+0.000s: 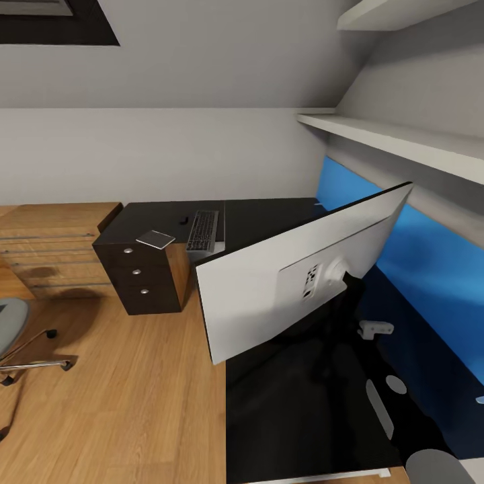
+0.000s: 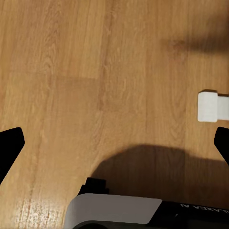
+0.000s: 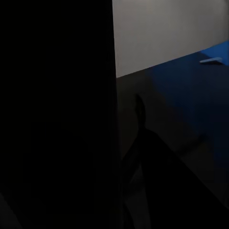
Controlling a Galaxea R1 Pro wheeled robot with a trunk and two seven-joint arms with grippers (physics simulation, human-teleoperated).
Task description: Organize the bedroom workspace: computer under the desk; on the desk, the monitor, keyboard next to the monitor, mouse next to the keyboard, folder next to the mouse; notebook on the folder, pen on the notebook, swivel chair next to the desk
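One monitor [image 1: 269, 289], one keyboard [image 1: 203, 230].

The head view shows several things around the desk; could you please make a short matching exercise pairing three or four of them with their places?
Things:
1. monitor
2. keyboard
3. swivel chair
4. desk

Places:
A. on the wooden floor at the view's left edge
B. lying flat on the far part of the desk
C. before the bright blue panel
D. nearest the camera, white back showing

Pairs: 1-D, 2-B, 3-A, 4-C

Black fingertips [image 2: 10, 145], white-and-black wrist housing [image 2: 119, 212] bearing partial lettering.
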